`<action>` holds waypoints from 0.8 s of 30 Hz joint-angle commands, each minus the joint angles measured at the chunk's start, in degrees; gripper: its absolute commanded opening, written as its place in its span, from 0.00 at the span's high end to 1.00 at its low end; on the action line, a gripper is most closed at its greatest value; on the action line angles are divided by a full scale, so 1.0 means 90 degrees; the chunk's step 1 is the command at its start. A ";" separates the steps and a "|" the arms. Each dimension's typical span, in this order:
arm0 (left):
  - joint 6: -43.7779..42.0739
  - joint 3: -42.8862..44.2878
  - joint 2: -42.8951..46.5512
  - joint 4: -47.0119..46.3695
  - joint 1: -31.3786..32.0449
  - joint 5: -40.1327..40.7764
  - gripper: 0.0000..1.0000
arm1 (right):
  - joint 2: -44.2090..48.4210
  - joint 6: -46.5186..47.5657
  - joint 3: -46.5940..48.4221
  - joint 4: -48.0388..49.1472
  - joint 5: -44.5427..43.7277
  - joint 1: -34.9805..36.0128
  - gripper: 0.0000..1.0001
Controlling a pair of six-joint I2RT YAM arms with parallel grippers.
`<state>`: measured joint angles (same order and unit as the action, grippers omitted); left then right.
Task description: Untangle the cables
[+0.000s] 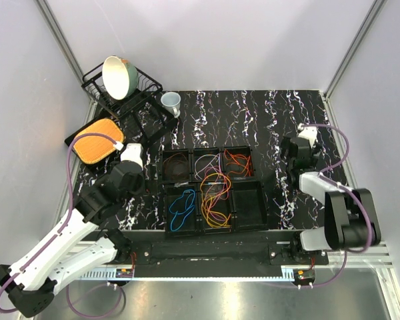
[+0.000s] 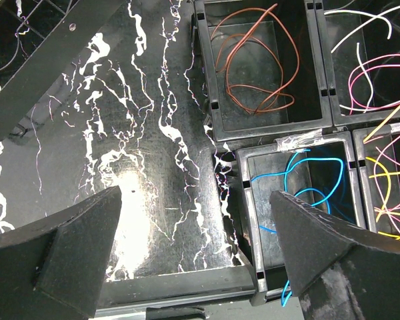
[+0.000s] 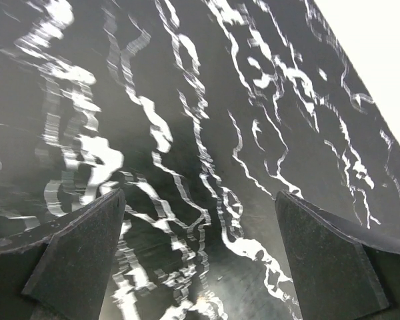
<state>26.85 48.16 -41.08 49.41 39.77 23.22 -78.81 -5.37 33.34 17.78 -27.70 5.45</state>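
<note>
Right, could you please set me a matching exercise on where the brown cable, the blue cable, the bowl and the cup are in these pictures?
Things:
1. brown cable
2. blue cable
3. bowl
4. cup

Places (near means the arms' side):
A. on the table, beside the dish rack
B. tray, far row, left compartment
C. leaning in the dish rack
D. tray, near row, left compartment

Pairs: 1-B, 2-D, 3-C, 4-A.

White-and-black left arm and right arm; purple cables along both; black wedge fingers.
</note>
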 commanded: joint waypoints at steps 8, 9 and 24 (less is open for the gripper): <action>0.0034 0.0010 0.0072 -0.0216 -0.0024 0.0183 0.03 | -0.1117 0.0010 0.0034 0.2157 0.1162 -0.0811 0.00; 0.0034 0.0000 0.0121 -0.0216 -0.0015 0.0174 0.03 | -0.1185 0.0068 0.0045 0.2291 0.1299 -0.0821 0.00; -0.0083 -0.0039 0.0238 -0.0353 -0.0024 -0.0168 0.03 | -0.1137 0.0274 -0.1293 0.4636 0.2777 -0.1065 0.00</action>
<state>26.83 48.14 -40.21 49.28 39.77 22.41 -89.17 -3.25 22.20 50.41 -3.99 -3.97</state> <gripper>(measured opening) 0.966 0.993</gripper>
